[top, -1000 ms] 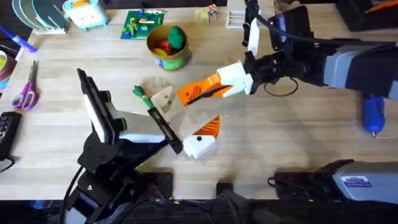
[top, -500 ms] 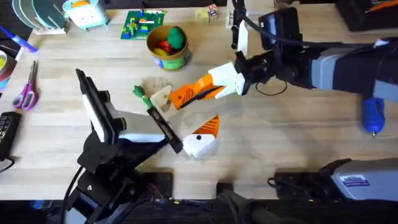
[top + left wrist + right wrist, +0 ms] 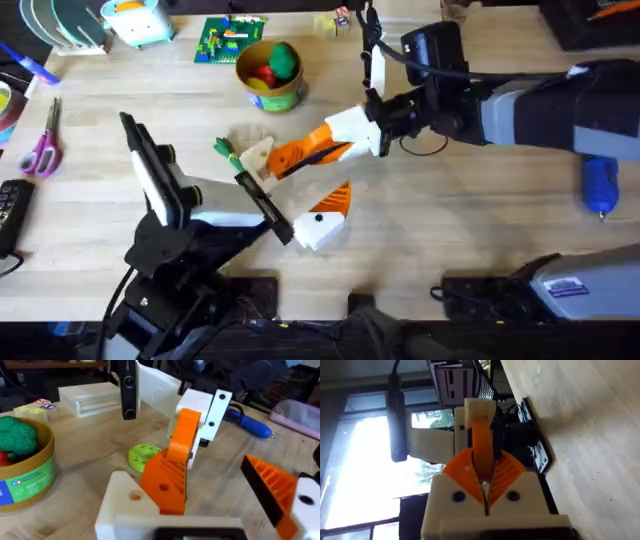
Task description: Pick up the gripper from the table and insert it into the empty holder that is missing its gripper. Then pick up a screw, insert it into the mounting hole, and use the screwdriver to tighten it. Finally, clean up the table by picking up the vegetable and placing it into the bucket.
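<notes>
The small orange gripper [image 3: 283, 160] is pinched in my shut right gripper [image 3: 305, 155], whose orange pads [image 3: 505, 472] close on the piece [image 3: 481, 445]. Its tip meets the white holder [image 3: 258, 157], which forms one side of my wide-open left gripper [image 3: 293, 187]. From the left wrist, the orange piece [image 3: 172, 475] stands against the holder [image 3: 125, 505]. The dark-green vegetable [image 3: 226, 150] lies just left of the holder. The bucket [image 3: 268, 95] stands behind with toys inside. Far right lies the blue screwdriver [image 3: 600, 185]. No screw is in view.
Pink scissors [image 3: 42, 145] lie at the left edge. A green toy board [image 3: 228, 38] and a wooden box [image 3: 95, 397] sit at the back. A lime-green disc [image 3: 142, 455] lies well to the right of the holder. Open wood stretches along the front right.
My right arm has carried the orange piece leftward, closing the gap until it meets the holder. The left arm has stayed put.
</notes>
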